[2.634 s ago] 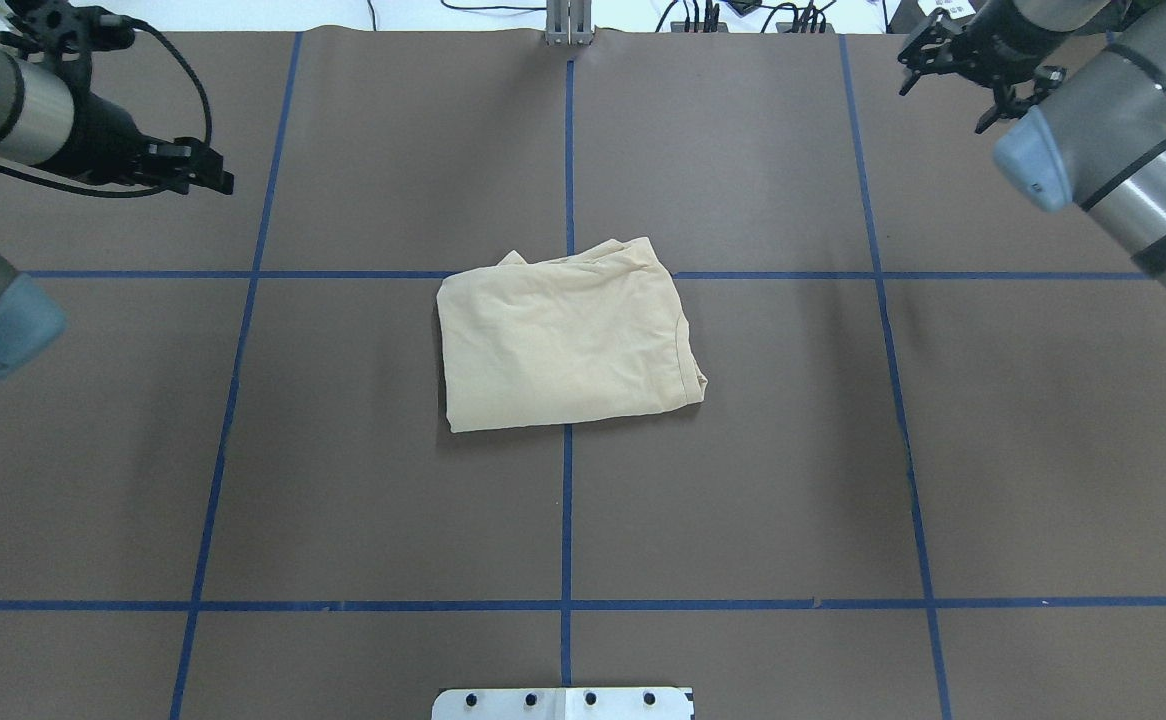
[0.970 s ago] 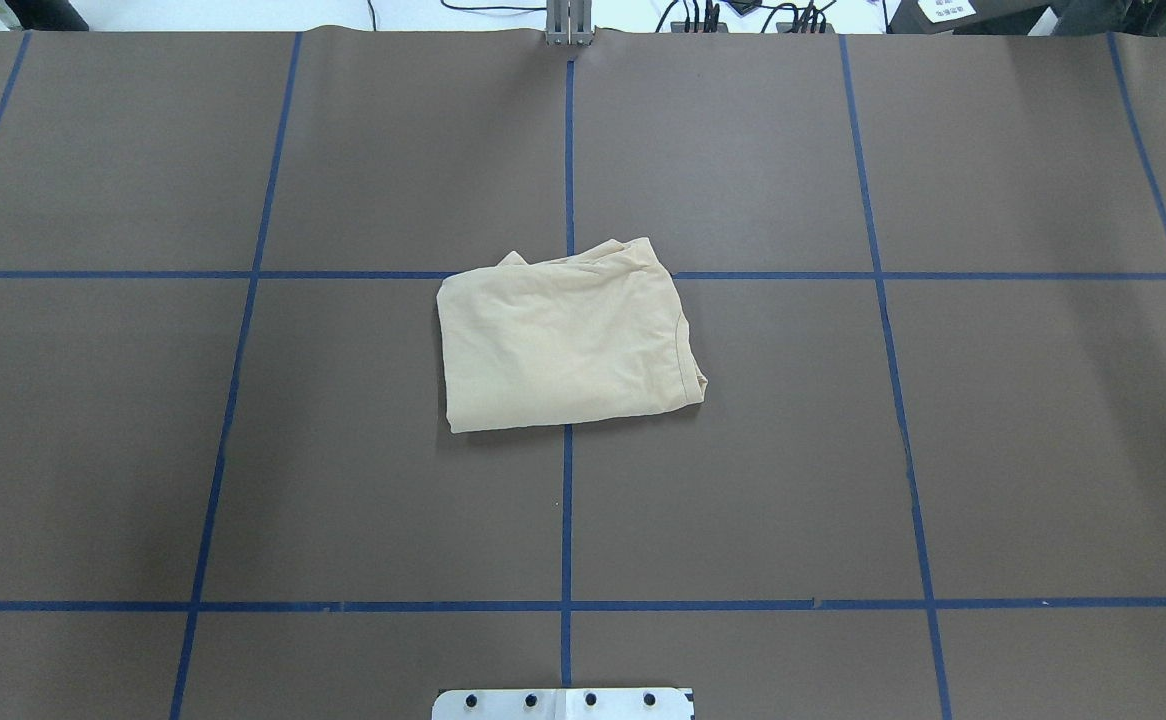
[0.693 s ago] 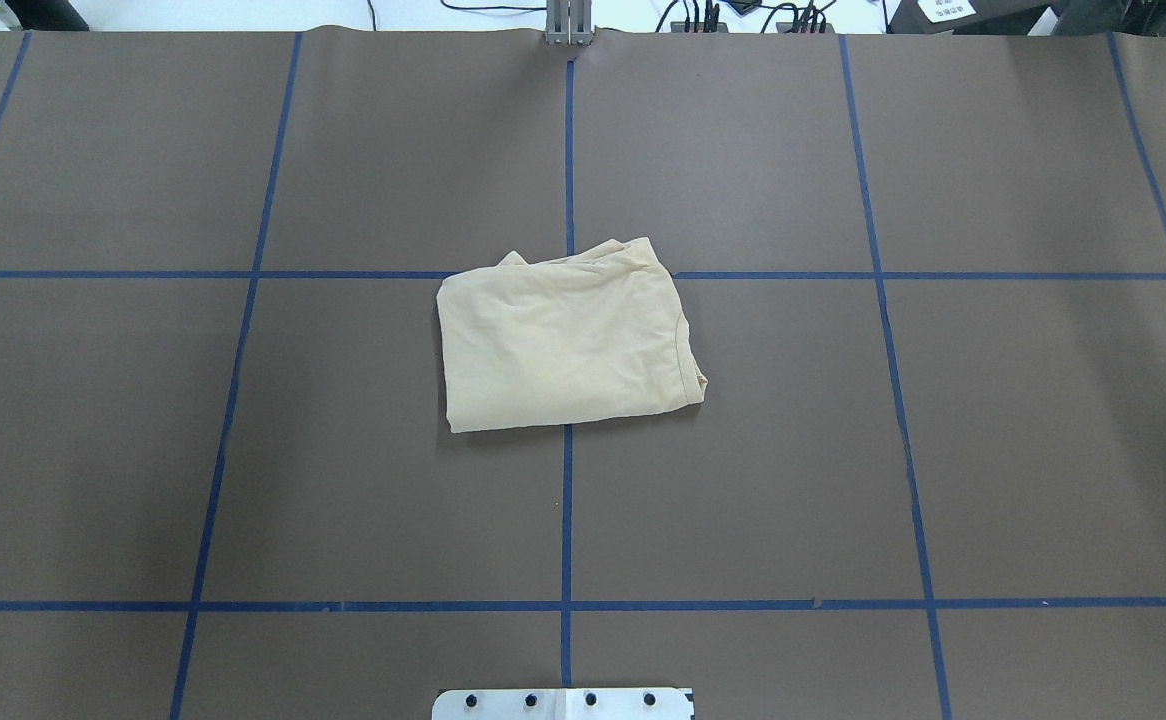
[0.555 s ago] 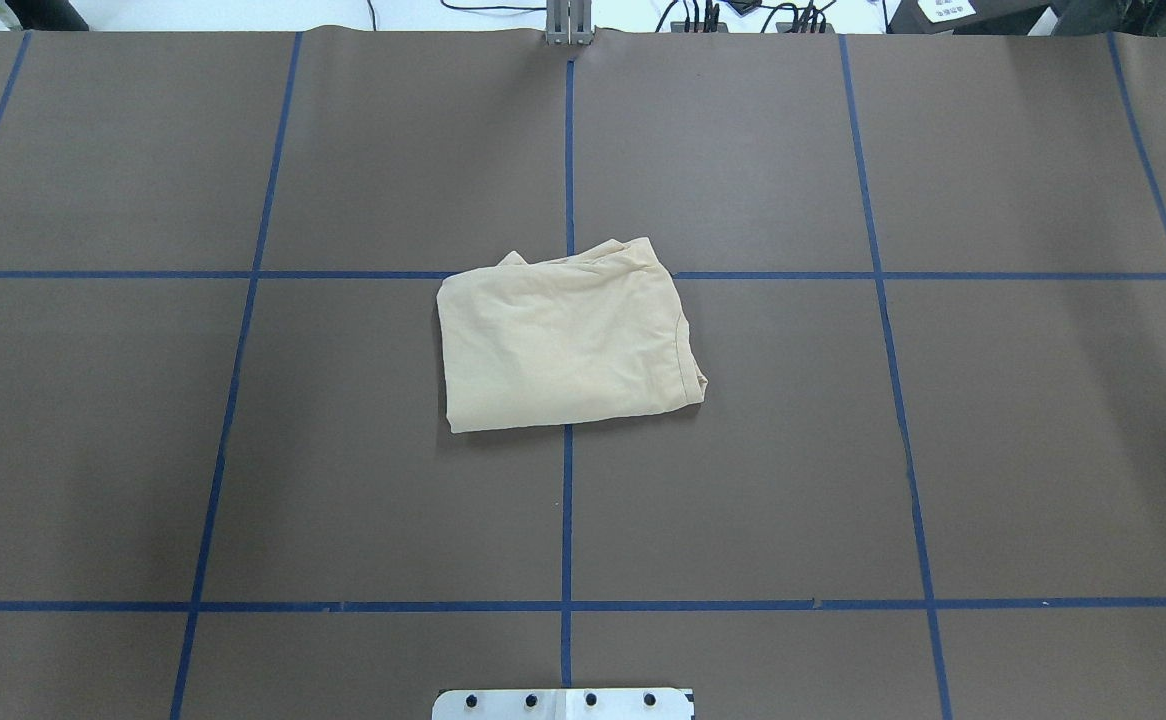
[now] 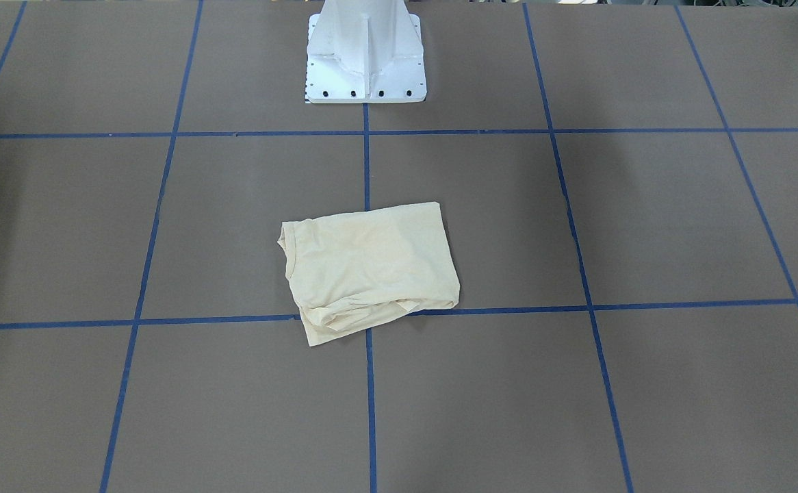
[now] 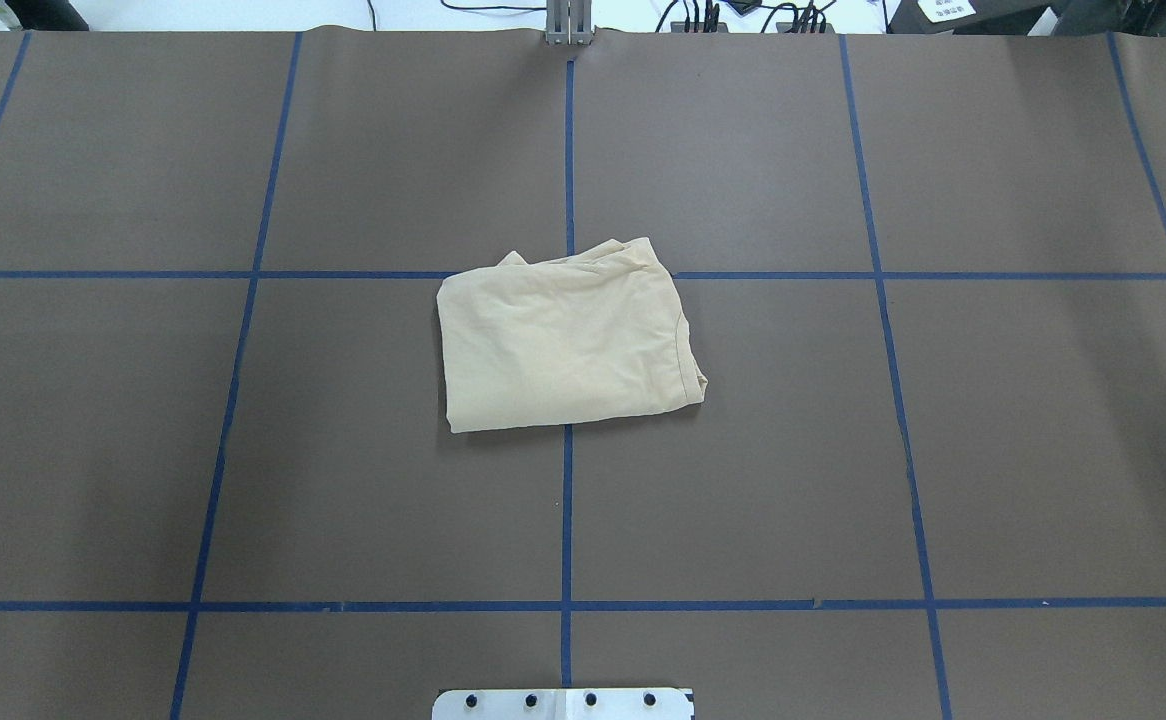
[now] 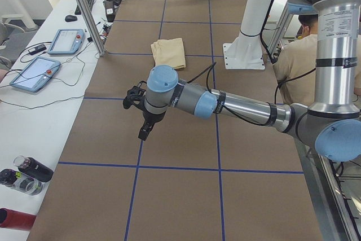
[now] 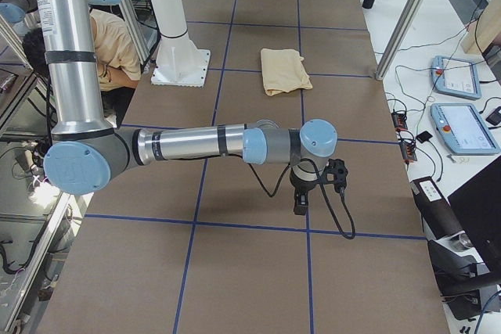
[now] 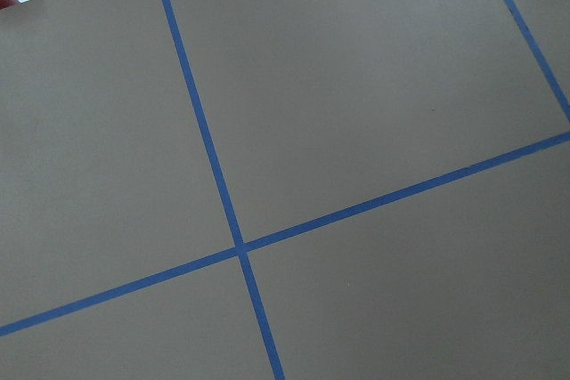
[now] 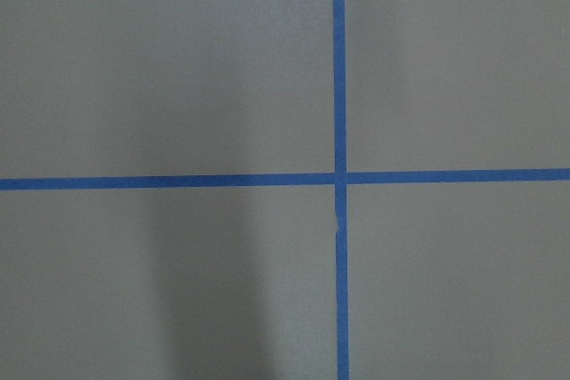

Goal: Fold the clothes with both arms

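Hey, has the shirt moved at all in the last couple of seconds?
No. In the overhead view the shirt lies exactly where it did, still straddling the centre tape line with the same outline.

No legible text anywhere; white card [image 6: 946,9] at overhead view's top right, print too small to read.

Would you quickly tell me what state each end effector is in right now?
Left end effector: empty, above the table; whether open or closed cannot be told, seen only from the side.
Right end effector: empty too; open or closed cannot be told either.
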Controlling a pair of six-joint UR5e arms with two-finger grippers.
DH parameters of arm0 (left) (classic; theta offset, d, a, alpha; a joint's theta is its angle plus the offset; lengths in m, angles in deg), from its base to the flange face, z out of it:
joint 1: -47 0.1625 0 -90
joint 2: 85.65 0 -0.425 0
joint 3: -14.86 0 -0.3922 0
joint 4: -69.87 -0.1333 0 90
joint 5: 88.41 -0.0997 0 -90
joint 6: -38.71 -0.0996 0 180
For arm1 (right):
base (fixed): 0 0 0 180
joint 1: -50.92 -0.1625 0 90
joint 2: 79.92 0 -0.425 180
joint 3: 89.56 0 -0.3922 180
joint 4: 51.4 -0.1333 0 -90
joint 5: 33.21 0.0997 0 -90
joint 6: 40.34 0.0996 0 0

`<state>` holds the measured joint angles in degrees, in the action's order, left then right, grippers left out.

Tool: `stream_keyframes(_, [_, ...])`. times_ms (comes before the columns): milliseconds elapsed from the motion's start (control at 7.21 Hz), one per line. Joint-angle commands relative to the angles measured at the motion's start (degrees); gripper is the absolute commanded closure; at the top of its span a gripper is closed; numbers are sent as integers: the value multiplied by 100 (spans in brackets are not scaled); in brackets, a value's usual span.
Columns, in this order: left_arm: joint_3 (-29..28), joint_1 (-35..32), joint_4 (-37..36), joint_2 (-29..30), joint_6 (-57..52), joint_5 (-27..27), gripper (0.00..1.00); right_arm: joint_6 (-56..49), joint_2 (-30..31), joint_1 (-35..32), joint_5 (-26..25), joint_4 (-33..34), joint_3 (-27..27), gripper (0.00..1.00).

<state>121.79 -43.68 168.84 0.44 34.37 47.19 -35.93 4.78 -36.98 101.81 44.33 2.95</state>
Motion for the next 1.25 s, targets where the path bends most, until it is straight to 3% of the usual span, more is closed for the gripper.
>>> stream_keyframes(0, [169,-2,-9,-40,20,-60,0,-10,-6,9,24,-2,21,0])
stream_keyframes(555, [223,7,-35,-128,73,-69,0,-63,38,18,366,-2,30,0])
stream_keyframes(1109, [423,-11,-61,-189,73,-51,0,-19,82,1,341,-2,-14,0])
